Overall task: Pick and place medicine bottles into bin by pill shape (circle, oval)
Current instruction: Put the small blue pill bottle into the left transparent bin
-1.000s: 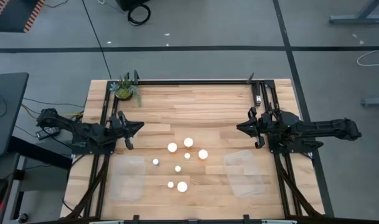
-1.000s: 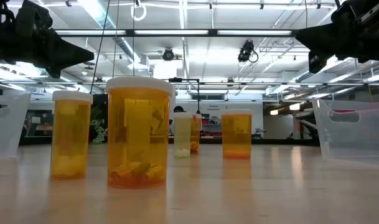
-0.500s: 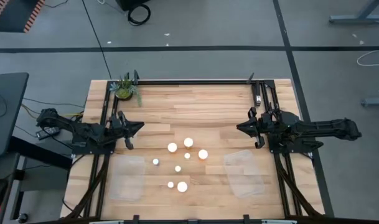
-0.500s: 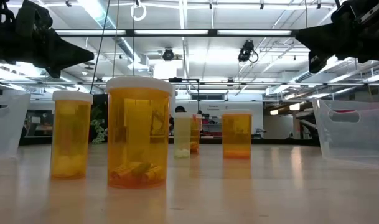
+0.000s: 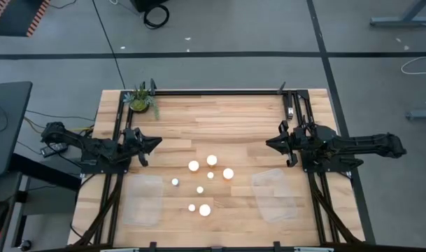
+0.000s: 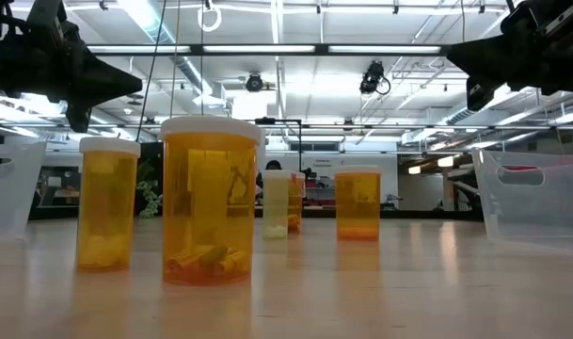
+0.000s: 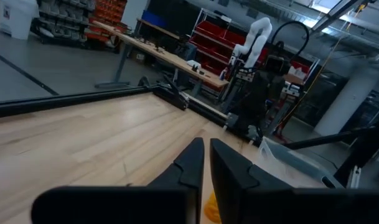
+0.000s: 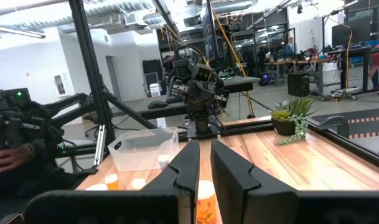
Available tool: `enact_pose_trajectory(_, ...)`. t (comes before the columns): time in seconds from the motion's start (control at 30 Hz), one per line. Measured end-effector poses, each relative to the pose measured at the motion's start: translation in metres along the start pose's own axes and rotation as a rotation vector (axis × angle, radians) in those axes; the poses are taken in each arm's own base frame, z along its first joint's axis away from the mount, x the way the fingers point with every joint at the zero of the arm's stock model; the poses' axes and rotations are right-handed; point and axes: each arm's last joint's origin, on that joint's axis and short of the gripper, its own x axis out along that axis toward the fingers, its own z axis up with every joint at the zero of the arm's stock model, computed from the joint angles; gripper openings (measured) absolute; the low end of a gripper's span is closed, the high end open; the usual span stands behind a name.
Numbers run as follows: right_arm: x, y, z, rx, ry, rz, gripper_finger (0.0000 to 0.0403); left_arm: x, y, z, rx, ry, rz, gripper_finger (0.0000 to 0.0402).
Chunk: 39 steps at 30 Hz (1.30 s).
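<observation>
- No lettering readable anywhere: the bottles' orange sides show no labels in the low view.
- Left claw (image 5: 151, 143) hovers over the bench's (image 5: 219, 115) left side, near the plant (image 5: 140, 100). Its fingers sit nearly together with a thin slit between, nothing in them.
- Left bin (image 5: 142, 198), clear, lies on the bench's left front.
- Bottles (image 5: 211, 161) stand clustered mid-bench between the two bins, white caps up, eight counted from above; none in either bin.
- In the low view a wide bottle (image 6: 210, 200) stands nearest, a narrower bottle (image 6: 107, 203) just left of it.
- Right bin (image 5: 274, 194) sits at the right front.
- Right claw (image 5: 272, 144) hangs over the bench's right side, fingers close together with a narrow gap, gripping nothing.
- Against a second ago: bottles and right arm unchanged; the left claw has shifted slightly in the low view.
</observation>
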Motion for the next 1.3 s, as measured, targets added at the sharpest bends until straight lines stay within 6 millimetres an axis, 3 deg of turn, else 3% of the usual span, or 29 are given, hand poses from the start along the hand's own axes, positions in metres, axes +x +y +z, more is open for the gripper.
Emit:
enact_pose_trajectory(0.57,0.000,0.000,0.000,-0.002,0.000,0.000,0.0047,0.000,-0.001,0.000,-0.056,0.016,-0.041,0.0030)
enact_pose_trajectory(0.83,0.000,0.000,0.000,0.000,0.001,0.000,0.0047,0.000,-0.012,-0.006,-0.057,0.223,-0.359,0.0030)
enact_pose_trajectory(1.03,0.000,0.000,0.000,0.000,0.003,-0.001,0.0047,0.007,-0.023,-0.006,0.000,0.325,-0.353,0.0037)
enact_pose_trajectory(1.3,0.000,0.000,0.000,-0.001,0.004,-0.001,0.0047,0.022,-0.043,-0.019,0.056,0.529,-0.324,0.0086)
